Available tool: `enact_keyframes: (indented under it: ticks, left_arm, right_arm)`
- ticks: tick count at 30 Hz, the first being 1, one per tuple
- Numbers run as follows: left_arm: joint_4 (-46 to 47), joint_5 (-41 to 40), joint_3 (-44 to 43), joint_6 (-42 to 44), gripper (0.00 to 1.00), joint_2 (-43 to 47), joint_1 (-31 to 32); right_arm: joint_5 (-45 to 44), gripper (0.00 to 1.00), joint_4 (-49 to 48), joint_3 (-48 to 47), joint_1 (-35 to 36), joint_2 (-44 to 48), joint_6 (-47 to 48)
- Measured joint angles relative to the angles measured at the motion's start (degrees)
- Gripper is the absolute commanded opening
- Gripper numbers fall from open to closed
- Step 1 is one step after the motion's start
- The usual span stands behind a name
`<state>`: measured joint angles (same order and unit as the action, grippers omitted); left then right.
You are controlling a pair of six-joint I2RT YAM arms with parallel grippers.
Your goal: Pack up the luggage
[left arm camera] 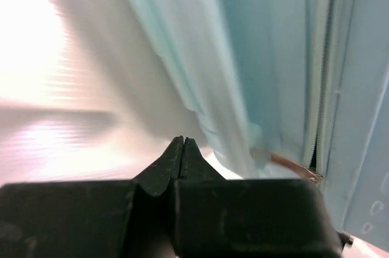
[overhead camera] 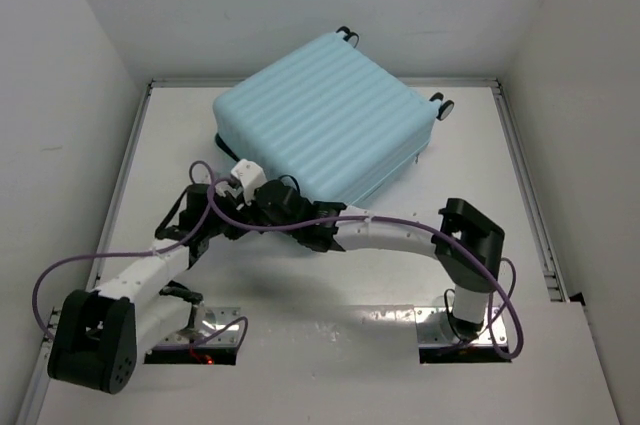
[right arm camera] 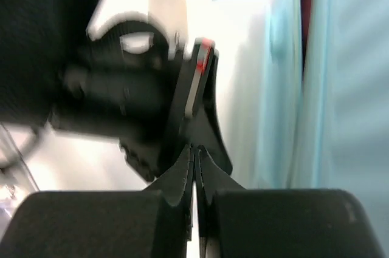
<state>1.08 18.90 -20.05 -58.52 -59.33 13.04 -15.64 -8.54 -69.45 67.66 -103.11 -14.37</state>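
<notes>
White table [overhead camera: 330,365]: one luggage [overhead camera: 325,115].

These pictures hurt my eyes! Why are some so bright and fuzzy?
Left wrist: glare whites out the left side; the suitcase is soft, too close. Right wrist: the left arm is smeared, background blown white. Top view: sharp and even, faint shadows on the table.

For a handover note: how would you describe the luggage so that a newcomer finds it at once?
On the white table, look to the far side, beyond the left arm and the right arm. There lies the luggage, flat. Unlike the black-and-white arms, it is a large pale aqua case with a ribbed shell and small black wheels.
</notes>
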Motion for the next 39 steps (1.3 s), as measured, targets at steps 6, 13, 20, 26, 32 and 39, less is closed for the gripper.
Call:
enact_keyframes:
  ticks: [6,13,20,26,32,39]
  left_arm:
    - [-6.8,-0.1,0.7,3.8,0.63,5.8,-9.0]
    - [-11.7,6.4,-1.7,11.6,0.72,7.0,-18.1]
    - [-9.2,10.8,-6.9,13.0,0.52,7.8,-18.2]
    - [2.6,9.3,-6.1,8.6,0.49,-0.8,-15.1]
    - [2.0,10.4,-21.7,12.5,0.5,-23.9,-12.3]
    - [0.9,9.3,-52.4,25.7,0.61,-48.9,-14.7]
  right_arm:
    - [2.0,0.0,-4.5,-10.1,-1.1,-6.1,2.0]
    - [10.1,0.45,-3.9,-19.6,-9.3,-12.4,2.8]
    - [16.3,0.58,3.9,-12.8,-14.7,6.3,7.3]
    - [15.4,0.58,6.8,-16.7,-43.2,19.4,8.4]
    - [18.4,0.56,8.2,-24.2,-71.9,10.2,9.3]
    - [29.7,0.57,11.2,-40.8,-83.6,-18.8,8.3]
